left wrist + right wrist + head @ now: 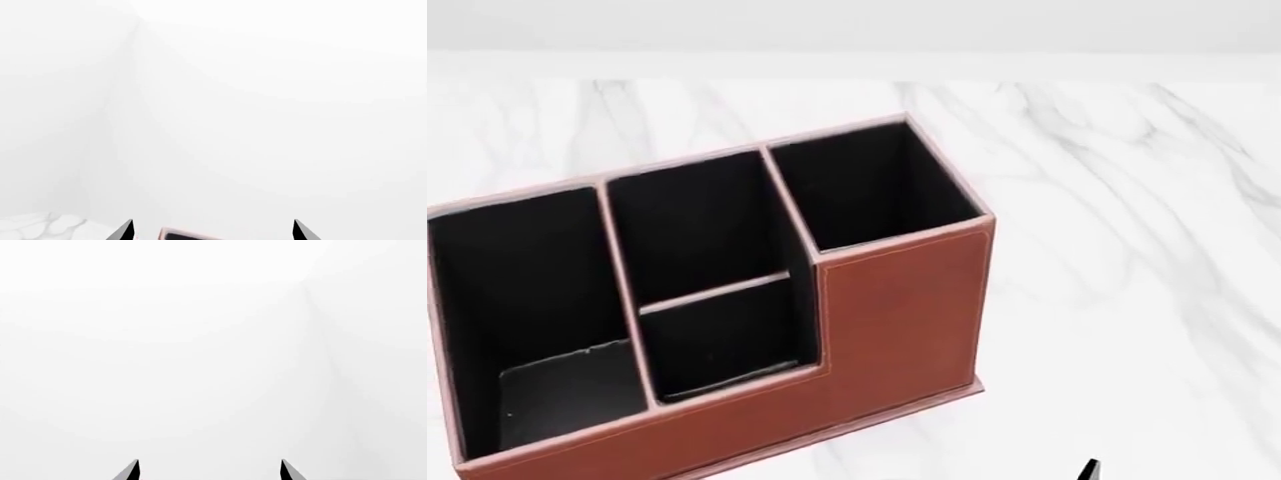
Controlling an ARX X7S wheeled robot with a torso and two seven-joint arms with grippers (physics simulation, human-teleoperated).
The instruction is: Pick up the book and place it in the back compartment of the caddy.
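Note:
The caddy [894, 320] is a reddish-brown organiser with black lining, standing on the marble table in the head view, its taller end to the right. The back compartment [723, 338] is the middle pocket behind the thin cross divider, and nothing shows inside it. The book is out of view in every frame. My left gripper [212, 231] is open with nothing between its fingers, and a pale-rimmed dark corner of the caddy [190, 234] shows between its tips. My right gripper [209, 471] is open and faces a blank white wall. Only one black fingertip [1088, 470] shows in the head view.
The white marble table [1121, 200] runs around the caddy to a white wall at the back. A strip of the marble [40, 227] also shows in the left wrist view.

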